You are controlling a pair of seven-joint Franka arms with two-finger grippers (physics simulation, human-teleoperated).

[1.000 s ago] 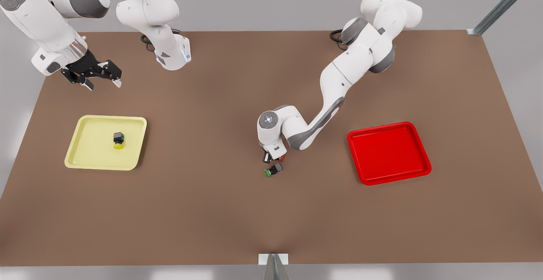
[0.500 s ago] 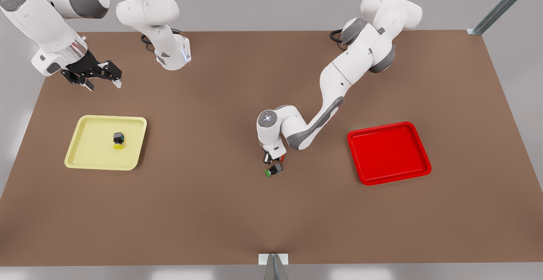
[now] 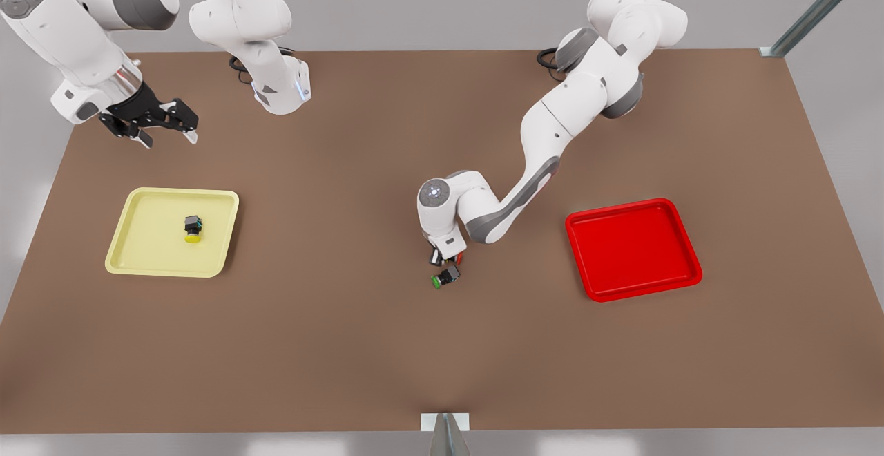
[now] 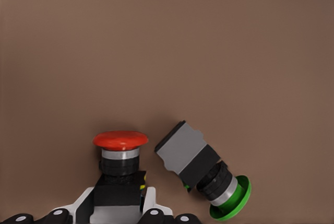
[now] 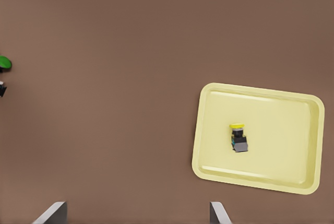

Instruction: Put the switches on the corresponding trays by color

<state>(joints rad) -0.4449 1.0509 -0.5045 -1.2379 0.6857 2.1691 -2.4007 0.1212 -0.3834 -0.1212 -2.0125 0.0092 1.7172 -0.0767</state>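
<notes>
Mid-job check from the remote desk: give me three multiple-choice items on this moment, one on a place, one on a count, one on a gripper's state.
1. Where does the yellow switch lie?
A. in the yellow tray
B. in the red tray
C. on the bare table

2. How many switches are there in all?
A. two
B. three
C. four

3. The left gripper is:
A. open above the red tray
B. shut on the green switch
C. shut on the red switch

Answers: 1 A, it lies inside the tray's rim; 2 B, yellow, red and green caps; 3 C, fingers flank the red-capped body. The right gripper waits open beyond the yellow tray.
</notes>
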